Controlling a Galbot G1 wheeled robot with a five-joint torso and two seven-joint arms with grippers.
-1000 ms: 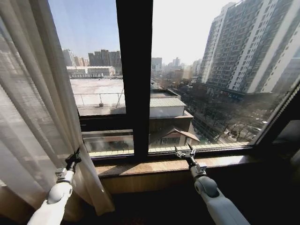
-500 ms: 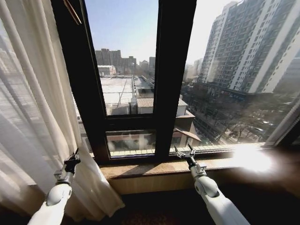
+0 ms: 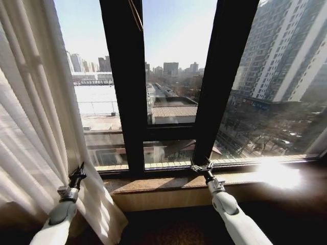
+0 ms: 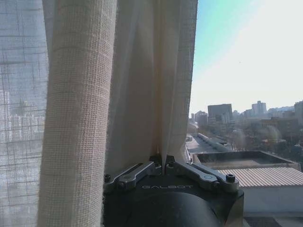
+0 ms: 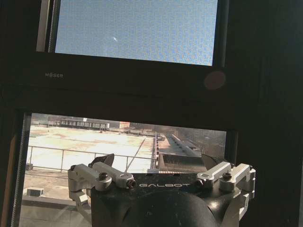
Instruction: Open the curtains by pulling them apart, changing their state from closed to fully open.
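A sheer white curtain (image 3: 36, 127) hangs bunched at the left of the window, its pleats cream where they fold. My left gripper (image 3: 77, 172) is low at the panel's inner edge and is shut on it. The left wrist view shows the curtain (image 4: 94, 94) pinched between the closed jaws of the left gripper (image 4: 162, 161). My right gripper (image 3: 202, 166) hovers over the window sill at the foot of a dark frame bar, open and holding nothing. In the right wrist view the right gripper (image 5: 158, 172) has its fingers spread wide before the glass.
Two dark vertical frame bars (image 3: 125, 102) (image 3: 225, 76) cross the bare glass. A wooden sill (image 3: 168, 182) runs below the window, with a sunlit patch at the right. City buildings lie beyond the glass.
The window sash has shifted: the frame bars slid to the right, but the camera has not moved. Both grippers keep their places, and the left one still grips the curtain.
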